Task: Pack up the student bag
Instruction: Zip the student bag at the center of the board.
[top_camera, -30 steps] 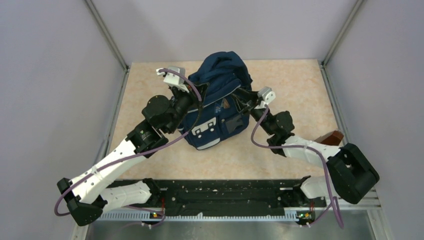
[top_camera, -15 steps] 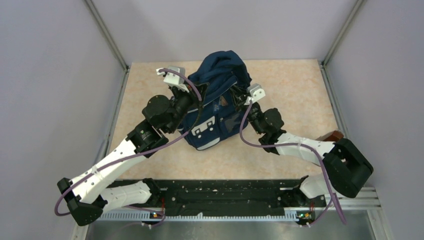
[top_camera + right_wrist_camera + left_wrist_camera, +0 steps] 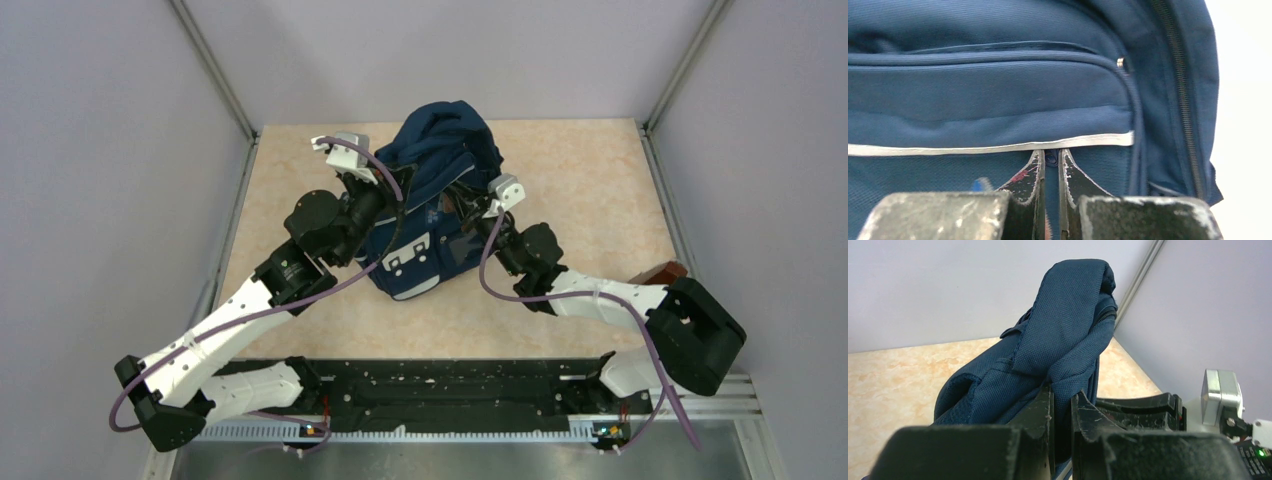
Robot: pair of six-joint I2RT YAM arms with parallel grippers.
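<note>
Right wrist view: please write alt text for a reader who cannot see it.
The right claw, its two scuffed black fingers nearly together, pinches a small blue tab on the front of a large navy-blue fabric backpack, just under a thin grey-white reflective stripe. The backpack fills the frame, with a zipper running down its right side.

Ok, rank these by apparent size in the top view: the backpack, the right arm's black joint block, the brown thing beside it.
Largest: student bag.
Then the black joint block, though it may sit nearer the camera.
Smallest: the brown thing, which is only partly in view.
</note>
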